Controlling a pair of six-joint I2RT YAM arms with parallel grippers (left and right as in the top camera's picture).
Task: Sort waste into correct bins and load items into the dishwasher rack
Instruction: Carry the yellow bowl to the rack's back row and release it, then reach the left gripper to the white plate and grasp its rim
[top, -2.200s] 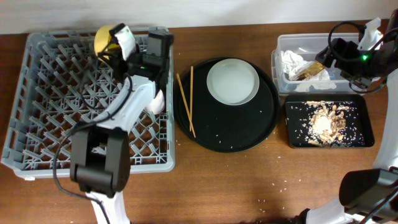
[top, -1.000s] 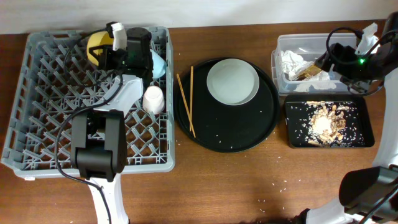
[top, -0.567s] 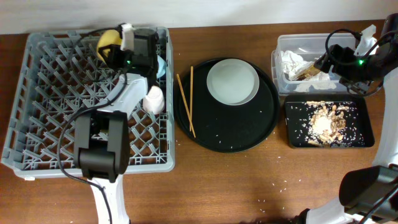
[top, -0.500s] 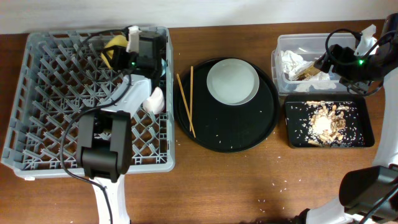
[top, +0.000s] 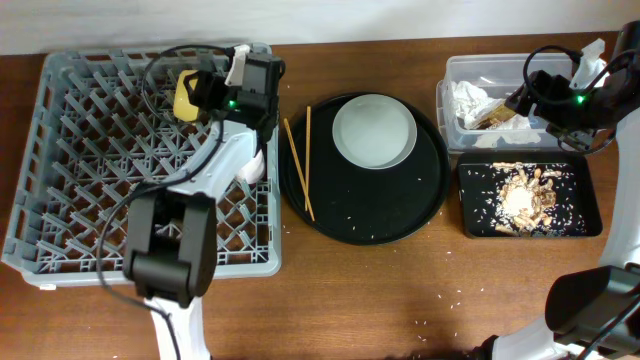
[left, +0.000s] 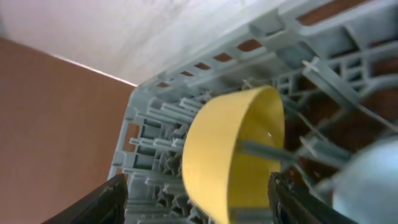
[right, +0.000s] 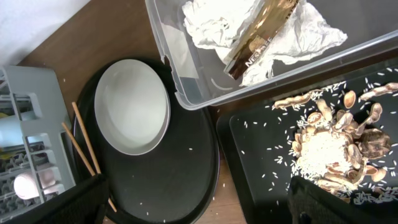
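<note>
The left gripper (left: 198, 186) has released the yellow bowl (left: 231, 149), just ahead.

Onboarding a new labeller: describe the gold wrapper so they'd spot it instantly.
Find the clear plastic tub at the right of the table, beside the shallow black tray of food scraps. The wrapper lies in it among crumpled white napkins: the only shiny gold-brown strip there.

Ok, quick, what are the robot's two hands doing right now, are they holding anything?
Left gripper: open, holding nothing; the yellow bowl sits between its fingers, in the rack.
Right gripper: open, empty.
</note>
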